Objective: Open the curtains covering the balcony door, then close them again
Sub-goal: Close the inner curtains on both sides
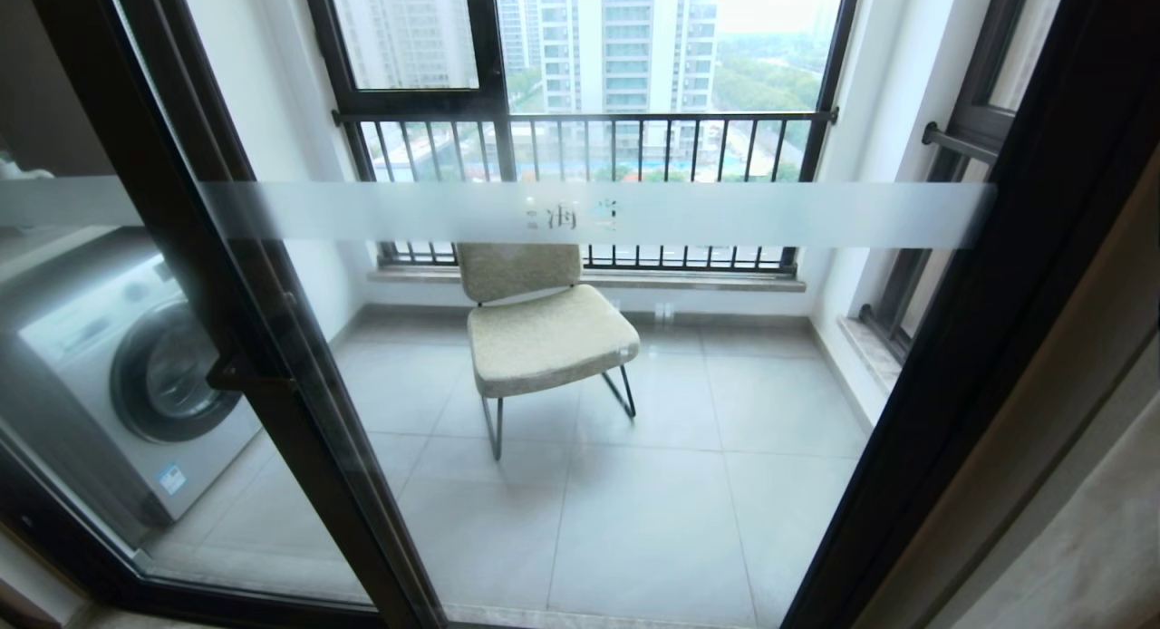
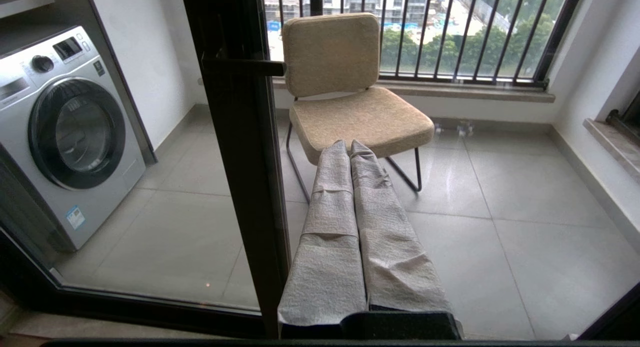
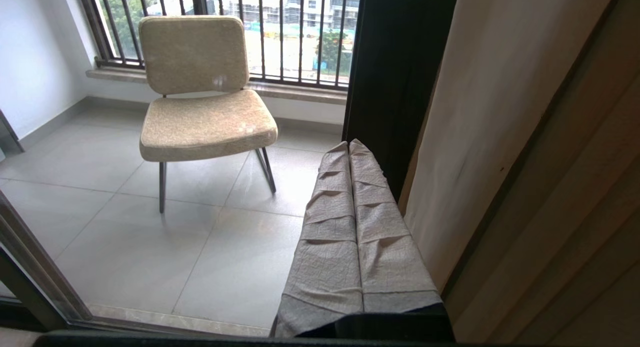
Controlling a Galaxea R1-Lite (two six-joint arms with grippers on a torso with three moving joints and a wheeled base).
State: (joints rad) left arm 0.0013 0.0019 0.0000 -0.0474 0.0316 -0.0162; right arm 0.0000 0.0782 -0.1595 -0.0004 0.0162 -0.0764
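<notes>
Right gripper [image 3: 349,146], fabric-wrapped fingers pressed together and empty, points just beside the black-framed glass balcony door [image 3: 395,77]; pale cream curtains [image 3: 500,112] hang right of that door, soft, light, best pinched along a fold edge.

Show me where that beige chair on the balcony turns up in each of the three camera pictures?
Head view: the chair stands mid-picture, behind the glass, below the frosted band.
Left wrist view: the chair is top centre, beyond the closed left gripper.
Right wrist view: the chair is upper left, beside the closed right gripper.
Shared landmark: the black railing bars behind it.
</notes>
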